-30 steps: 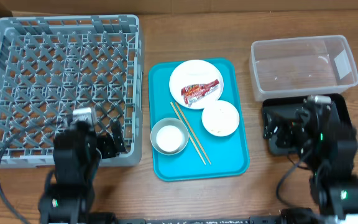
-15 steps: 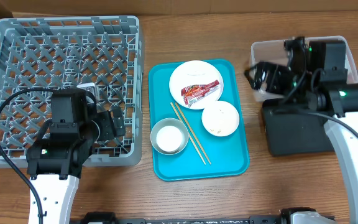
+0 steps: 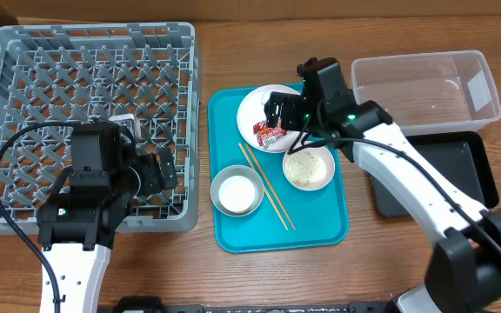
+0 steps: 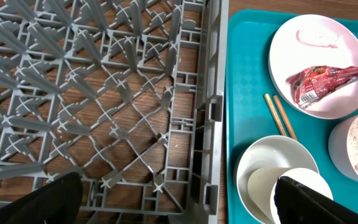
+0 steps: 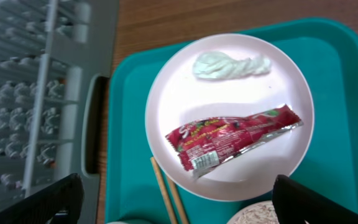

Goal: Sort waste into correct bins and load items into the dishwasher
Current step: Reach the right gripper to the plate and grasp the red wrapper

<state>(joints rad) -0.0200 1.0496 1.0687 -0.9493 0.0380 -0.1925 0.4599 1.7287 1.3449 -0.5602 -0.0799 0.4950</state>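
Observation:
The round white plate (image 3: 252, 107) lies at the back of the teal tray (image 3: 277, 230) with the red wrapper (image 3: 270, 134) on it. My right gripper (image 3: 283, 115) hovers open above the plate; in the right wrist view (image 5: 178, 200) the wrapper (image 5: 232, 140) lies just ahead of its fingers. The whitish bowl (image 3: 308, 168) holds the rice grains. The grey bowl (image 3: 236, 191) holds the white cup (image 4: 272, 186). The chopsticks (image 3: 268, 193) lie between the bowls. My left gripper (image 3: 162, 172) is open and empty over the front right corner of the dish rack (image 3: 85, 87).
The clear tub (image 3: 424, 83) stands at the back right, with the black tray (image 3: 446, 165) in front of it. A crumpled white tissue lies on the far side of the plate (image 5: 179, 93). The rack's right wall (image 4: 207, 112) stands close to the teal tray's left edge.
My right arm has swung left from over the black tray and clear tub to above the plate. My left arm turned over the rack's front right corner, then stayed.

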